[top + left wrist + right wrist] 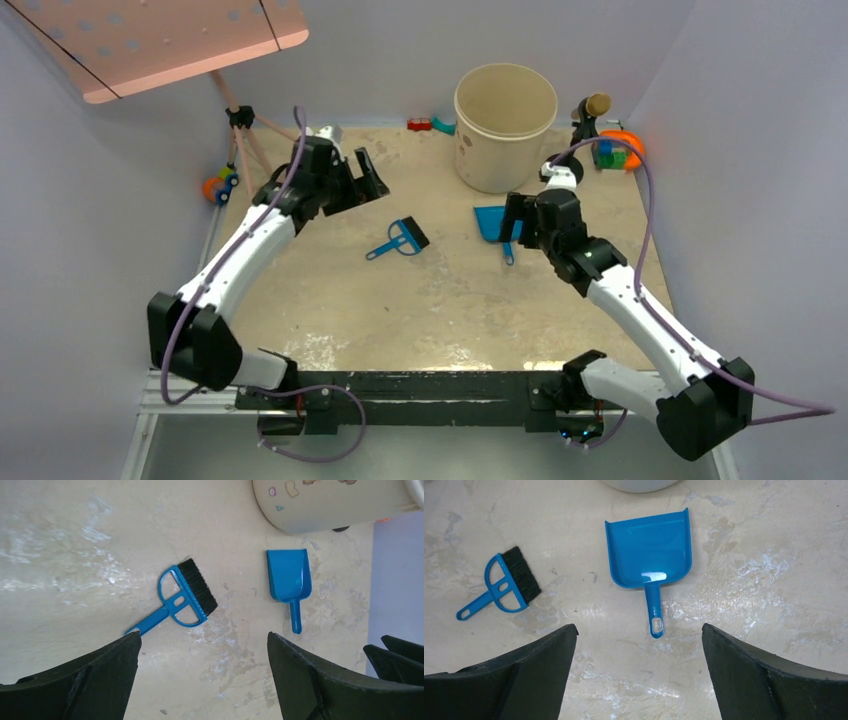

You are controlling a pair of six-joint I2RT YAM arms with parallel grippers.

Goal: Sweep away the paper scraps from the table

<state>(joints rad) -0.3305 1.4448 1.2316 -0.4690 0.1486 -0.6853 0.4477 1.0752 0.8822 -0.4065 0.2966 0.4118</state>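
The left gripper (358, 185) hovers with jaws spread wide and nothing between them, and the right gripper (515, 222) does the same. On the beige bench (440, 310) a blue brush (400, 239) lies near the centre. A blue dustpan (491, 222) sits at its 3 o'clock, just under the right jaws. A cream bin (505, 130) stands at 12 o'clock from the dustpan. I cannot tell where the paper scraps lie.

Brush (192, 590) blue, black bristles — dustpan (649, 545) blue; table (420, 300) beige, white-stained; bucket (500, 150) cream.
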